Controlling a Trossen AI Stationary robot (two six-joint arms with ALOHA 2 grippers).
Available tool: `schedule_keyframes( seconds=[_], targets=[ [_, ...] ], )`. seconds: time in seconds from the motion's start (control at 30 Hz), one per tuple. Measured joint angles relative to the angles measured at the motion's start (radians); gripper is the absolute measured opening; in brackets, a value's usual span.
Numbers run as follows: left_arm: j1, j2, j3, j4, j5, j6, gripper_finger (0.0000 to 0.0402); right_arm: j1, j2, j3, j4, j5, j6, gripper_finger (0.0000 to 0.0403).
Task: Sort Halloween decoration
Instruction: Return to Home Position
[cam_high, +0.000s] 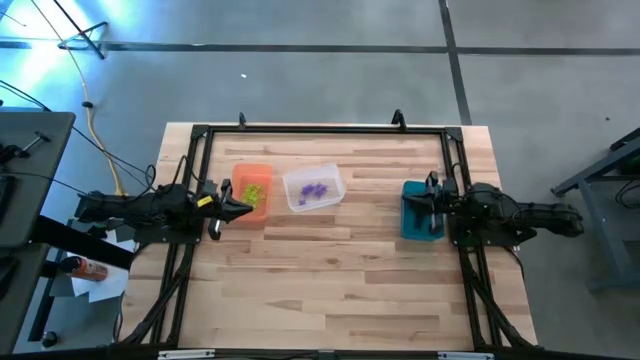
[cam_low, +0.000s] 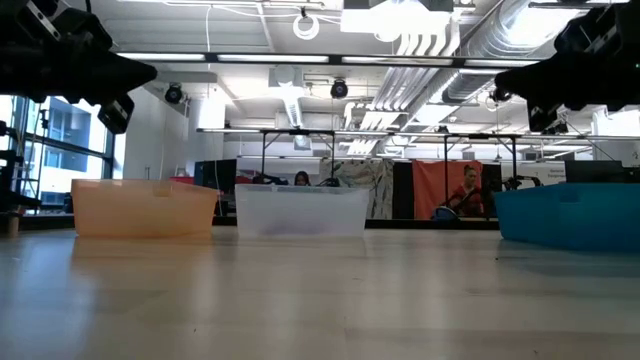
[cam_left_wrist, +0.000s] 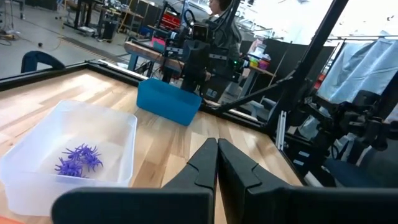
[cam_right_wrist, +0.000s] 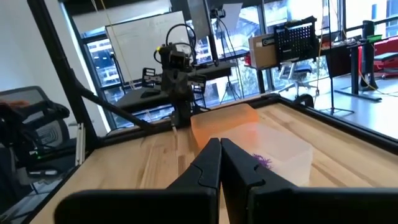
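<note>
From above, the left gripper (cam_high: 236, 205) sits at the left side of the tabletop (cam_high: 330, 280), just beside the orange bin (cam_high: 256, 172). The right gripper (cam_high: 432, 200) hangs over the teal bin (cam_high: 412, 225) at the right. The yellow-green trinkets (cam_high: 253, 192) lie in the orange bin and the purple trinkets (cam_high: 316, 189) in the clear bin (cam_high: 335, 180) next to it. What the teal bin holds I cannot tell. No trinket shows loose on the wood, so the sorting looks done, by my reading.

At table height the three bins stand in a row, apart from one another, with both arms raised clear above them. Beyond is an open workshop with ceiling ducts, and a person in red (cam_low: 468, 190) far back.

Past the left wrist, that arm's fingers are pressed together with nothing between them. The purple cluster lies toward one end of the clear bin.

Past the right wrist it is the same: fingers closed on nothing.

The trinkets look tiny and very light, with thin legs that probably bend and tangle. A pinch on the body, one piece at a time, seems the safest hold. The tabletop is smooth, pale planking, where such a piece could easily skid.
</note>
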Motion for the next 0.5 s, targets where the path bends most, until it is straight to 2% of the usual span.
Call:
schedule_keyframes(
  seconds=[0.5],
  targets=[
    [0.000,0.001,0.000,0.001,0.000,0.000,0.0000,0.000,0.000,0.000,-0.011,0.000,0.000,0.0000]
  ],
)
